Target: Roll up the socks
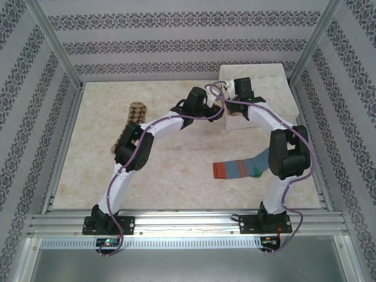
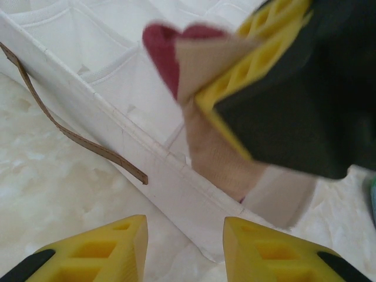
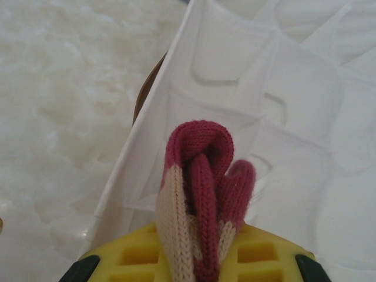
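Right hand (image 3: 197, 258): closed on the peach sock (image 3: 200, 176). I am pinching it as a folded bundle, and the dark red end bulges out past my fingertips. From the left wrist, the rest of the peach fabric hangs limp below the pinch. I hold it above the left wall of the white box (image 3: 158, 117), over its outer row of compartments.

Left hand (image 2: 185, 247): jaws parted, nothing between them. It is raised over the desk (image 1: 176, 188), just outside the same box wall and close to the brown strap (image 2: 70, 132).

Further out, the striped sock (image 1: 238, 170) lies flat on the desk beside my right arm. The argyle sock (image 1: 136, 111) lies to the far left, partly under my left arm. Both look unrolled.

Handling judgement: knit fabric, very light and soft, with no stiffness of its own. It will likely slump or spring open once released, so the bundle wants a compartment wall to keep it closed. There is no breakage risk and it should not slip, since the knit gives the pads good friction. Best hold is across the thick middle of the fold, not a loose end. For the flat socks, take the toe edge.
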You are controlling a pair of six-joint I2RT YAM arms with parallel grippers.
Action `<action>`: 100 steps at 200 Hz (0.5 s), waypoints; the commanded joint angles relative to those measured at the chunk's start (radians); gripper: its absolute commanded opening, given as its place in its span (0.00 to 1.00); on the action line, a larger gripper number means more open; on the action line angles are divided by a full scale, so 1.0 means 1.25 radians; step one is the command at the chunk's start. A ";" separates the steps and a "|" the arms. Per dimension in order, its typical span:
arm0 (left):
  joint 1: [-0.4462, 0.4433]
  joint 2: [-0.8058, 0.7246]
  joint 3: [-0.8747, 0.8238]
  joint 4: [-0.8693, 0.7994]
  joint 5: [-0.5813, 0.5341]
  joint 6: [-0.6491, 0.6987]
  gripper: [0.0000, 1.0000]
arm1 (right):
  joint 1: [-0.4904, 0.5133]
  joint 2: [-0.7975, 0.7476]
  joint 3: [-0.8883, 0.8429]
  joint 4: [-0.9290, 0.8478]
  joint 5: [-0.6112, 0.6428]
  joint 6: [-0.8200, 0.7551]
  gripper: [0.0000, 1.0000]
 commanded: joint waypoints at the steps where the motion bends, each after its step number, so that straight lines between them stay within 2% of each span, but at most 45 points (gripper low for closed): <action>1: -0.004 0.000 -0.002 0.015 -0.015 -0.038 0.38 | 0.013 0.023 -0.009 0.014 -0.017 -0.031 0.05; 41: -0.004 -0.012 -0.032 0.023 -0.022 -0.048 0.38 | 0.024 0.043 -0.029 0.017 0.046 -0.076 0.07; 67: -0.004 -0.020 -0.048 0.027 -0.026 -0.049 0.38 | 0.029 0.044 -0.044 0.024 0.048 -0.093 0.10; 80: -0.003 -0.023 -0.053 0.031 -0.027 -0.052 0.38 | 0.037 0.044 -0.050 0.023 0.046 -0.094 0.13; 100: -0.003 -0.024 -0.062 0.040 -0.027 -0.059 0.38 | 0.045 0.041 -0.059 0.018 0.038 -0.068 0.24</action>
